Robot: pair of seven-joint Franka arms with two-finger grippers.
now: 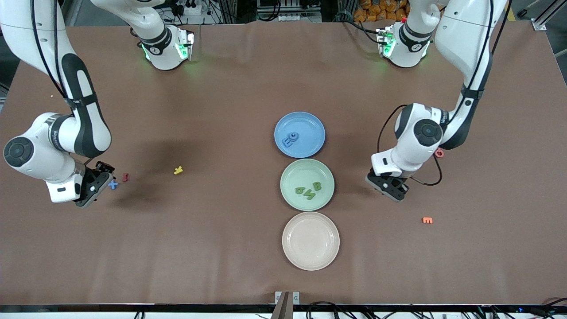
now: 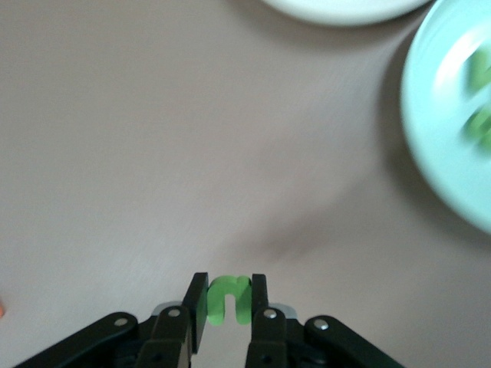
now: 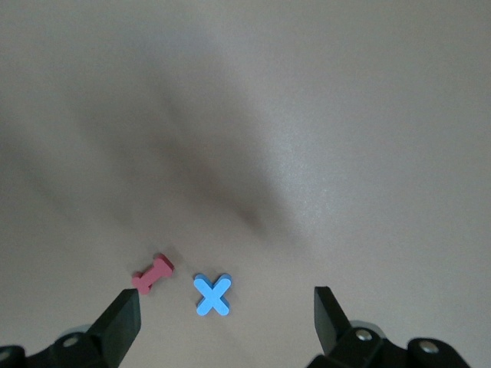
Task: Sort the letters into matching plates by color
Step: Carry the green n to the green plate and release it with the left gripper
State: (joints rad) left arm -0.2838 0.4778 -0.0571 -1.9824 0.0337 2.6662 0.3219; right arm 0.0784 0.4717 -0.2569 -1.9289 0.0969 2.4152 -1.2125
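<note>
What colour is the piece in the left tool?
Green; the left wrist view shows it best.

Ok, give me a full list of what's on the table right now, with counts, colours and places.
blue plate: 1, blue, farthest of three from the front camera; blue pieces on it, count unclear
green plate: 1, mint, middle; 3 green letters on it
beige plate: 1, nearest
blue X: 1, at right gripper
red piece: 1, beside X
yellow piece: 1
orange piece: 1
red ring: 1
left gripper: shut on green letter
right gripper: open over X
</note>
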